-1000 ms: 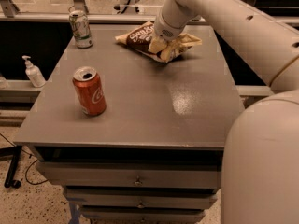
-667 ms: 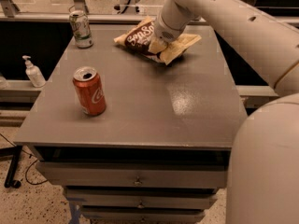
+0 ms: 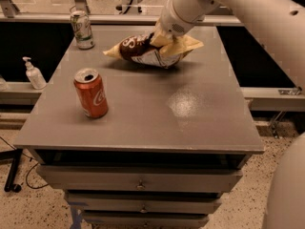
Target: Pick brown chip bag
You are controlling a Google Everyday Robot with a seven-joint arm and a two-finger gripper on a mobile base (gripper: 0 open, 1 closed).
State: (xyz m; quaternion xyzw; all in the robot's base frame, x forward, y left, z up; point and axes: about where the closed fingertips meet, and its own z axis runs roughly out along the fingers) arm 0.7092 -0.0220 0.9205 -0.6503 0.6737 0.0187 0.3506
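Note:
The brown chip bag (image 3: pixel 135 48) has a dark brown centre with white lettering and tan-yellow ends. It hangs tilted a little above the far middle of the grey table (image 3: pixel 157 118), with its shadow on the top below it. My gripper (image 3: pixel 162 40) comes in from the upper right on the white arm and is shut on the bag's upper middle. The fingers are partly hidden by the crinkled bag.
A red soda can (image 3: pixel 91 93) stands upright at the left front of the table. A green and white can (image 3: pixel 82 29) stands at the far left corner. A soap dispenser (image 3: pixel 33 74) sits on a ledge to the left. Drawers (image 3: pixel 138 182) are below the top.
The bag has come up off the table with my gripper and tilted, its left end now pointing left. The cans have not moved.

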